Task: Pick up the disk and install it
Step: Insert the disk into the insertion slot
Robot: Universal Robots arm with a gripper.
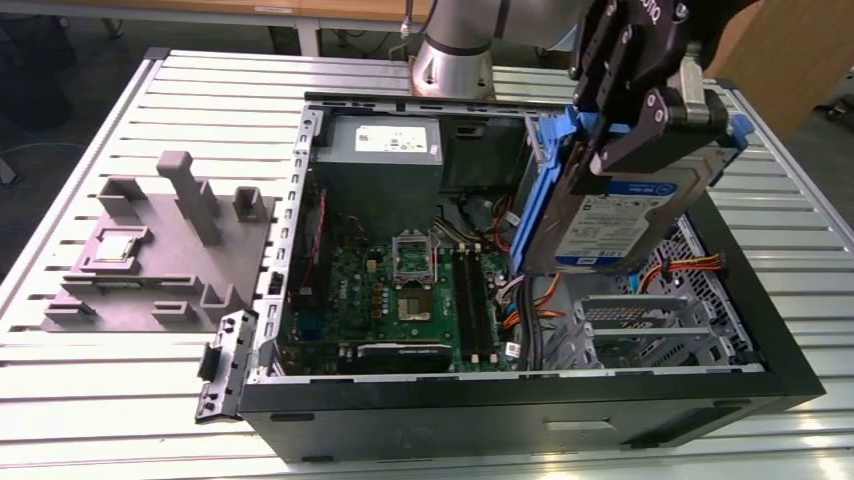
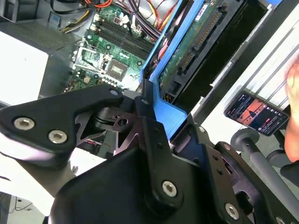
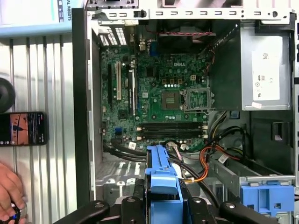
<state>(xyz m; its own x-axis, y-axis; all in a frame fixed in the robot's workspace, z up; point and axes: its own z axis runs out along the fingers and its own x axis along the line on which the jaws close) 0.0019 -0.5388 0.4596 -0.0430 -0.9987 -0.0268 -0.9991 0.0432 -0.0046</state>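
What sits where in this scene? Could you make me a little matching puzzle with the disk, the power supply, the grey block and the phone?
Things:
1. the disk
2. the power supply
3. the grey block
4. the phone

Places:
A. lying flat near a person's hand, screen lit
B. clamped in the gripper above the open computer case
C. fixed in a corner inside the case
D. standing on the table outside the case, at the exterior view's left

Pairs: 1-B, 2-C, 3-D, 4-A.
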